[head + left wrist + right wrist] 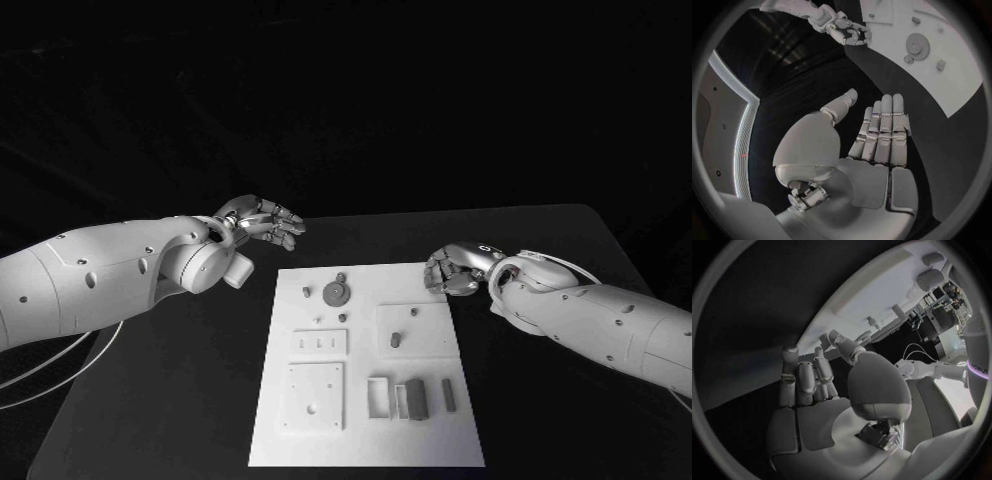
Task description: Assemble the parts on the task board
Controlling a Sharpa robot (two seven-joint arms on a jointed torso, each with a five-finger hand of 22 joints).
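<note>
The white task board [368, 440] lies in the middle of the black table. A round gear [336, 292] and small pegs [307, 291] sit near its far end. Grey blocks [418, 397] lie beside open white boxes near its front right. My left hand [263, 222] hovers off the board's far left corner, fingers straight and side by side [882, 132], thumb apart, holding nothing. My right hand [453, 269] hangs at the board's far right edge with its fingers [804, 382] curled and empty. The left wrist view also shows the right hand [847, 31], the board [954, 85] and the gear [917, 46].
Two square white plates [316, 396] [417, 330] and a small slotted plate [320, 342] sit on the board. Bare black table lies on both sides of the board. A white cable [51, 375] loops off the table's left edge.
</note>
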